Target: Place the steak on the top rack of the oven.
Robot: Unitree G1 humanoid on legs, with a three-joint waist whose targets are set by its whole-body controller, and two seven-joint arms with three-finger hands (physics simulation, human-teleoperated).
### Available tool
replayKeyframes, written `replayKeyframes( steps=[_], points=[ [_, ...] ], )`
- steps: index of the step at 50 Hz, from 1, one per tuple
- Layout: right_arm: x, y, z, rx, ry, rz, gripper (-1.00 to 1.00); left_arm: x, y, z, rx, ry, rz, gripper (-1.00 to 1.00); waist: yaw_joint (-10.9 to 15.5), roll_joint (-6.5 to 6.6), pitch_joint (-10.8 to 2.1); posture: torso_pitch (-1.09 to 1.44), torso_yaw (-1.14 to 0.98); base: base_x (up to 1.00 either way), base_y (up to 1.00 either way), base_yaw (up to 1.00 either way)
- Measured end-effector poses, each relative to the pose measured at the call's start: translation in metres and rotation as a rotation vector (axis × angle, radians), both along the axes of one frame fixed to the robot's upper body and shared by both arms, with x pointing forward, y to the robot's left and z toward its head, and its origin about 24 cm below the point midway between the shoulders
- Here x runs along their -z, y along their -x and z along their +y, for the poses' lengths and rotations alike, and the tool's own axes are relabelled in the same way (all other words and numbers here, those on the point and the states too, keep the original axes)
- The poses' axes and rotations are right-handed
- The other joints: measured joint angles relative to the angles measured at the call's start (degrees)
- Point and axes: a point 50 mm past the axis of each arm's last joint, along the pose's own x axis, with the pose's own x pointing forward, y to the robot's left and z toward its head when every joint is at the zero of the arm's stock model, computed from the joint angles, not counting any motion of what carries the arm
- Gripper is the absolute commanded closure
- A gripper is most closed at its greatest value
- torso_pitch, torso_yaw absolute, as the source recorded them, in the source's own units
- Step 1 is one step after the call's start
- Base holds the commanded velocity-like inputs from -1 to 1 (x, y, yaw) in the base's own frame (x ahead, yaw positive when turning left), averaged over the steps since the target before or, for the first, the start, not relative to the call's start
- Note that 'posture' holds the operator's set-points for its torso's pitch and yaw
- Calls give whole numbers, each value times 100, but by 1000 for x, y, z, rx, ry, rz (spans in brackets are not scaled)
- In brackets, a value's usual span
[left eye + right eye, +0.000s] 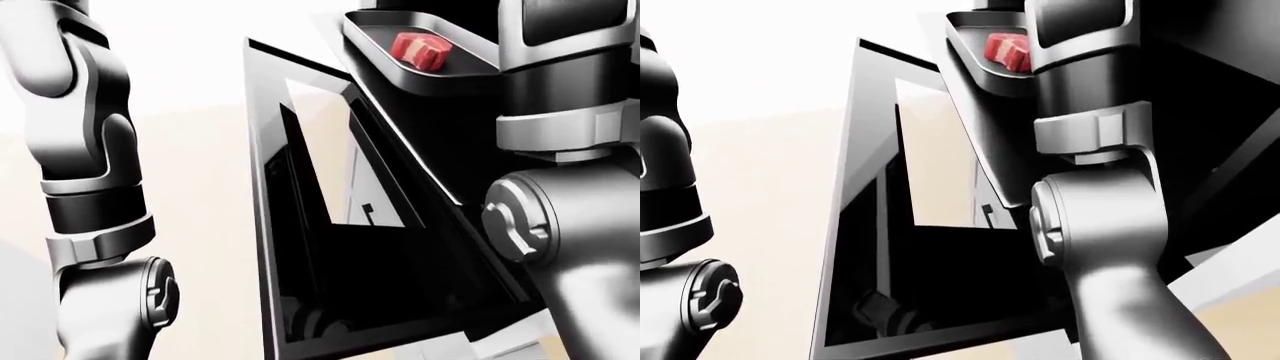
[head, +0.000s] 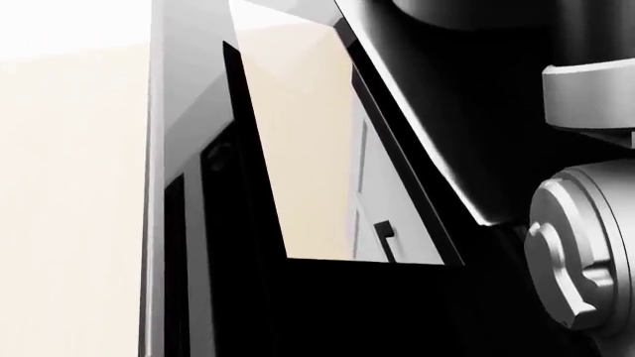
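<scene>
While steak (image 1: 421,49) sits in tray (image 1: 375,30) above oven door (image 1: 262,247), robot hand states indiscernible.

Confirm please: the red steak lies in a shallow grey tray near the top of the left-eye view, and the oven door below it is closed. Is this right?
Not quite. The oven door is open, not closed: the left-eye view shows it swung out, with the dark oven inside visible past it. The rest holds: the red steak lies in the shallow grey tray near the top of that view.
</scene>
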Motion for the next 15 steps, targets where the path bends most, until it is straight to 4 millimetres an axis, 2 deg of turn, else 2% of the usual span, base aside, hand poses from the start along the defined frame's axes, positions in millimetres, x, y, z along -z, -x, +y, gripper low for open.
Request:
replayKeyframes(
  steps=[15],
  points=[
    [-3,8,-1,24,21,-74,-100,-3,6,1,-2,6,-37,-100,8,-17,-7,0,0,0,0,0]
  ],
)
